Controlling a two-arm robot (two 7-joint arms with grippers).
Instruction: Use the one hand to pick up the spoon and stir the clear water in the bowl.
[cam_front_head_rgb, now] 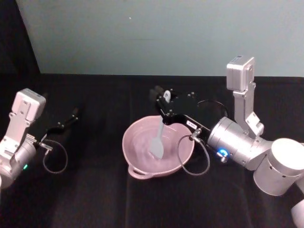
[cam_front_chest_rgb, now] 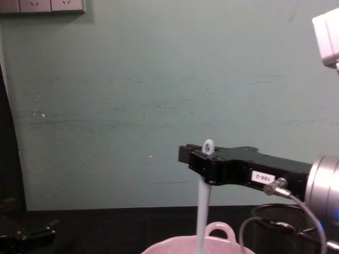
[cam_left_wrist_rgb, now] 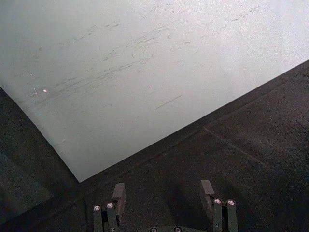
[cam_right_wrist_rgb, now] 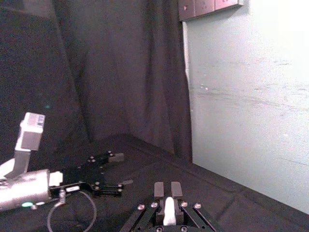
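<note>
Spoon (cam_front_head_rgb: 157, 145) pickup looks finished to me, so what I have left is the stirring itself.

Starting on my left, the left hand (cam_front_head_rgb: 70, 118) sits parked low over the black counter (cam_front_head_rgb: 95, 199), well apart from the work. Its wrist camera shows its fingers (cam_left_wrist_rgb: 119, 193) spread wide with nothing between them.

Next across is the pink bowl (cam_front_head_rgb: 137, 161), which sits directly below the right hand's fingertips. The spoon hangs from that grip nearly upright. Its flat blade is down inside the bowl and its ring-holed tip pokes up just above the fingers. I judge the blade is in the water, though I cannot make out the water surface well enough to say whether it is swirling.

The right hand (cam_front_head_rgb: 164, 98) reaches in from my right, level over the bowl's far side. Its fingers are narrowed onto the upper part of the white handle, and the right wrist camera confirms the handle is pinched between them. Under that hand's wrist, the chest camera picks up a black wire-mesh cup (cam_front_chest_rgb: 275, 227) that I should steer clear of.

I cannot tell how much stirring is already done.
</note>
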